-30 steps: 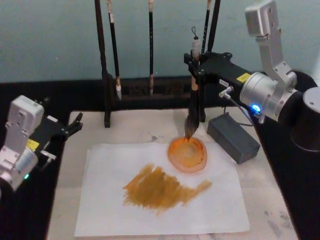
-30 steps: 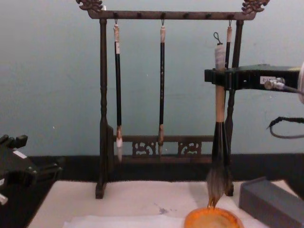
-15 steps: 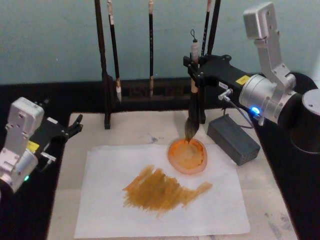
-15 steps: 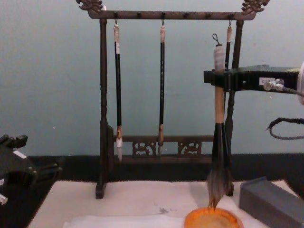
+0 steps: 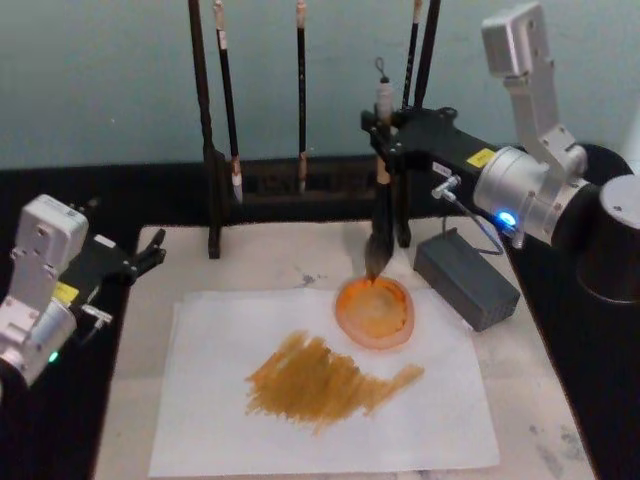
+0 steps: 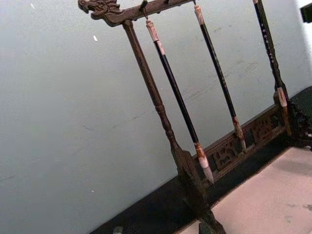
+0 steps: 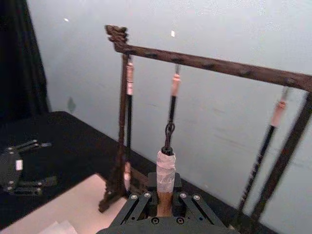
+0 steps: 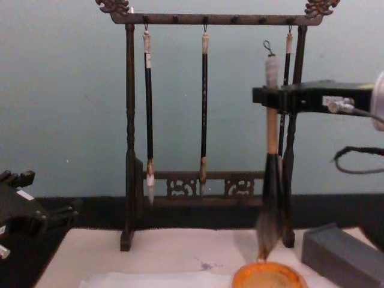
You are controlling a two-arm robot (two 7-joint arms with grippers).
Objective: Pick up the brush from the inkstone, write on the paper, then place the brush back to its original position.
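Note:
My right gripper (image 5: 384,135) is shut on the pale tan handle of the brush (image 5: 383,200) and holds it upright. The bushy dark bristles (image 8: 267,227) hang just above the far rim of the inkstone (image 5: 375,312), a round orange dish. That dish sits on the far right part of the white paper (image 5: 210,420), which bears a broad orange-brown stroke (image 5: 320,380). In the right wrist view the whitish handle end with its loop (image 7: 165,165) rises between the gripper's closed fingers. My left gripper (image 5: 152,248) is parked open at the table's left edge, away from everything.
A dark wooden brush rack (image 8: 129,138) stands behind the mat, with three thin black-handled brushes (image 8: 147,108) hanging from it. A grey block (image 5: 467,277) lies right of the dish. The beige mat (image 5: 270,255) shows a small ink spot.
My right gripper has shifted slightly left with the brush, so the bristle tip has moved left at the dish's rim. The left arm is still.

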